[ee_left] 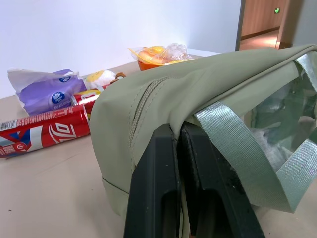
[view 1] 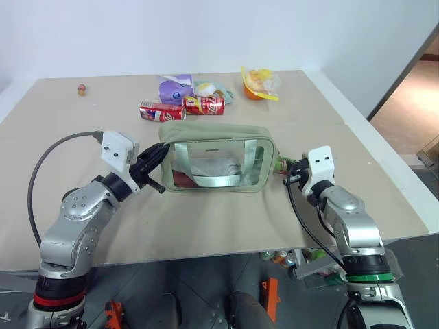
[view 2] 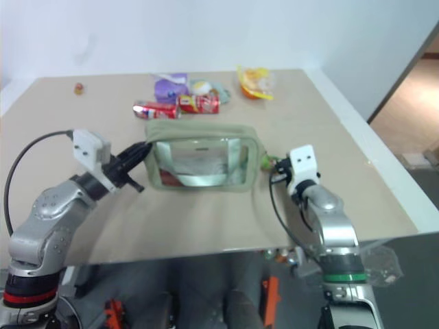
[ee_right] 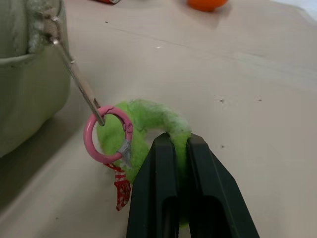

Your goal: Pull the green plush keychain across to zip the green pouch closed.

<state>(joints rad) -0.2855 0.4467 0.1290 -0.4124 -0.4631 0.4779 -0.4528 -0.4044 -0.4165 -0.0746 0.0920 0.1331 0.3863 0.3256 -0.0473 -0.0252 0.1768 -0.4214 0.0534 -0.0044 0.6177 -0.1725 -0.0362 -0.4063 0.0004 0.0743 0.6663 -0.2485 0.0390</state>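
Red cans (view 1: 184,108), purple packet (view 1: 175,88), orange toy (view 1: 258,83) behind green pouch (view 1: 218,156).

The green pouch (view 1: 218,156) sits at the middle of the frame on the table (view 1: 206,226). The left gripper (view 1: 155,163) meets its left end, pinching the fabric there. The green plush keychain (ee_right: 148,134) lies just off its right end, nipped by the right gripper (view 1: 291,171). Above the pouch, toward the top centre, lie two cans (view 1: 184,108) side by side, with a packet (view 1: 175,88) behind them. A wrapped toy (view 1: 258,83) sits to their right. A small object (view 1: 81,89) lies at the upper left.
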